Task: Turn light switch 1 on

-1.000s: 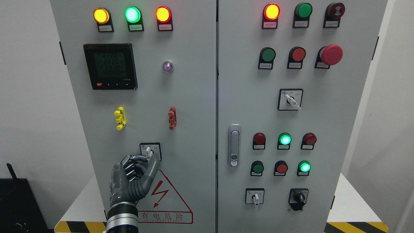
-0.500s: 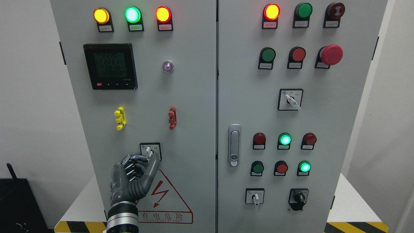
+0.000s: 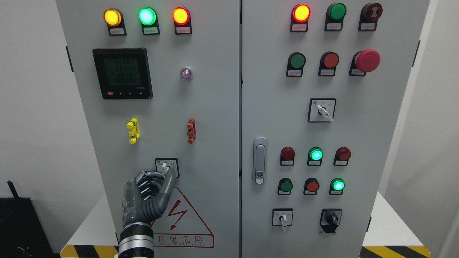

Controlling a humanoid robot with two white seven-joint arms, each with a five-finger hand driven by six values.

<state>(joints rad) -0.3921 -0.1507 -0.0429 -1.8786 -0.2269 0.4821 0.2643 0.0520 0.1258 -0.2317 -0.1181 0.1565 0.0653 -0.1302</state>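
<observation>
where thumb meets switch knob (image 3: pixel 164 167), left hand (image 3: pixel 145 195) pinches.

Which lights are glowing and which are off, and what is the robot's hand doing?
Top left lamps: yellow, green, red, all lit.
Meter: screen on.
Top right red lamp: lit.
Green lamp beside it: dark.
Middle green lamp: lit.
Red lamps either side: dark.
Lower right green button: lit.
Left hand: fingers curled at the switch lever.
</observation>
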